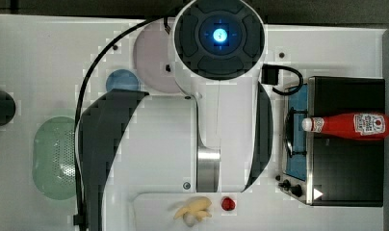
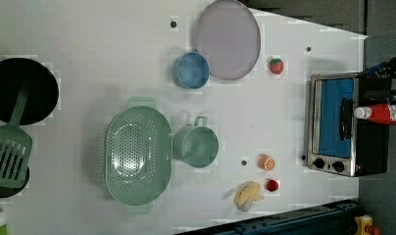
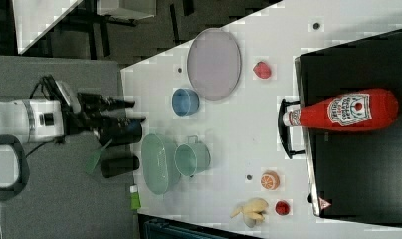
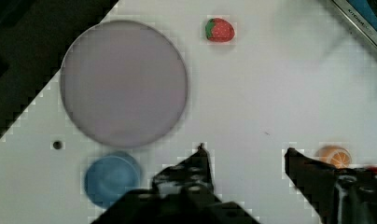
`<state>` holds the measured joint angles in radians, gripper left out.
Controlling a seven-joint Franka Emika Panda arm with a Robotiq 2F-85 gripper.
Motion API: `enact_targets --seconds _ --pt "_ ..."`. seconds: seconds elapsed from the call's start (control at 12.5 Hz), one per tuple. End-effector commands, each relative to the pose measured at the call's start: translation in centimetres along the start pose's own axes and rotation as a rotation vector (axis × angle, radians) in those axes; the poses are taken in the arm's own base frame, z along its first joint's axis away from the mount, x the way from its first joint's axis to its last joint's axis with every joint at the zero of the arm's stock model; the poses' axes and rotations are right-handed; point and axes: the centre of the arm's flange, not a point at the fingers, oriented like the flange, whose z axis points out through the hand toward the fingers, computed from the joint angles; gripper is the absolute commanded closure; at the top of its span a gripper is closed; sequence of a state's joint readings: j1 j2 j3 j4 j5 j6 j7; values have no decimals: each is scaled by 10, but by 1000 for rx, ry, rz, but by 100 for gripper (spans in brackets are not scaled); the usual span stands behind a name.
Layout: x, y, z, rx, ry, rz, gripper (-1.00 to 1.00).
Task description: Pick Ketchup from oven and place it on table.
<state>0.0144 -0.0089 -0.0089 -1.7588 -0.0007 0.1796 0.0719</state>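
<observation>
Top view: one Ketchup bottle lies on top of the oven, cap over the door.
Left view: beside the oven, one colander, one green cup and one blue cup hold nothing; one plate bare.
Wrist view: gripper jaws apart, holding nothing, above the desk.

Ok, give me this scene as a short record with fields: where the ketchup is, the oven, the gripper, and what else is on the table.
ketchup: Ketchup lying on its side on top of the oven, cap over the door side
oven door: closed
gripper: gripper open, empty, above the table
task stage: bottle not yet grasped
other items: pink plate, blue cup, green colander
</observation>
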Motion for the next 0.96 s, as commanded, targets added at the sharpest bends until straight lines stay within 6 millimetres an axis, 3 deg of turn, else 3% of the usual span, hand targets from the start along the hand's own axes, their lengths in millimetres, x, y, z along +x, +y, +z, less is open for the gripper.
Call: enact_targets --seconds 0.08,0.24,0.48,0.96 --pt "-70 122 -80 -6 -37 116 -58" --pt "-67 123 -80 -2 -34 121 -100" --pt "-41 138 -77 22 -20 178 -100" --pt "75 212 -32 85 -11 428 -100"
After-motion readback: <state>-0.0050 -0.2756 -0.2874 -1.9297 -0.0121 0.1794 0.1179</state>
